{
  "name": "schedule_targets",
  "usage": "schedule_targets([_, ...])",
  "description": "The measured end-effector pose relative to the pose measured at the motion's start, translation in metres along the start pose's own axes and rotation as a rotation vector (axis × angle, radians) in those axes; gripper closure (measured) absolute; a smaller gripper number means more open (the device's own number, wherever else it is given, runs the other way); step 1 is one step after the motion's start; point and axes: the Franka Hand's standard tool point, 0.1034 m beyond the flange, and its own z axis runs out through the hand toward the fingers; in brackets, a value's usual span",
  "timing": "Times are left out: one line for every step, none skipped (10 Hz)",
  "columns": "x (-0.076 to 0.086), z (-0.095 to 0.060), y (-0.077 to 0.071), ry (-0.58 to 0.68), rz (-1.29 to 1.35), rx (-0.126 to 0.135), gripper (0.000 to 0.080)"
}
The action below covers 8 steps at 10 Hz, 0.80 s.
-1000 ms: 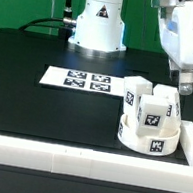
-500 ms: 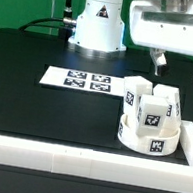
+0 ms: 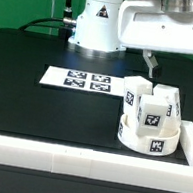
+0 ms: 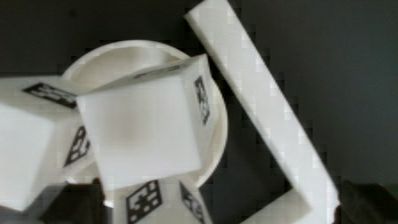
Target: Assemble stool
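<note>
The white round stool seat (image 3: pixel 149 141) lies near the exterior view's right, in the corner of the rail. White blocky legs (image 3: pixel 153 109) with black-and-white tags stand upright on it, close together. My gripper (image 3: pixel 178 69) hangs above and behind them. Its fingers (image 3: pixel 148 62) are spread wide, open and empty, touching nothing. In the wrist view I look down on the seat's rim (image 4: pixel 128 58) and the tagged legs (image 4: pixel 151 125).
The marker board (image 3: pixel 87 81) lies flat on the black table to the left of the stool. A long white rail (image 3: pixel 45 155) runs along the front edge and turns up the right side (image 3: pixel 192 140); it also shows in the wrist view (image 4: pixel 267 110). The robot base (image 3: pixel 99 24) stands behind.
The hand has turned from side-on to broadside, so both spread fingers now show. It has stayed in nearly the same place above the stool. The stool parts have not moved.
</note>
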Motion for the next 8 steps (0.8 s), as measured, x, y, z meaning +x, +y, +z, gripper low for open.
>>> schedule_targets([-0.0017, 0.0, -0.0021, 0.006, -0.131, -0.022, 0.015])
schedule_targets([-0.0033, 0.0004, -0.0038, 0.006, -0.229, -0.034, 0.015])
schedule_targets([-0.005, 0.0009, -0.0056, 0.006, -0.306, -0.042, 0.015])
schedule_targets([-0.0062, 0.0013, -0.0069, 0.005, -0.333, -0.045, 0.015])
schedule_targets([-0.0051, 0.0013, -0.0053, 0.004, -0.403, -0.046, 0.015])
schedule_targets([-0.0047, 0.0014, -0.0046, 0.003, -0.46, -0.046, 0.015])
schedule_targets([-0.0044, 0.0014, -0.0042, 0.001, -0.522, -0.047, 0.015])
schedule_targets([-0.0044, 0.0016, -0.004, 0.0, -0.549, -0.047, 0.015])
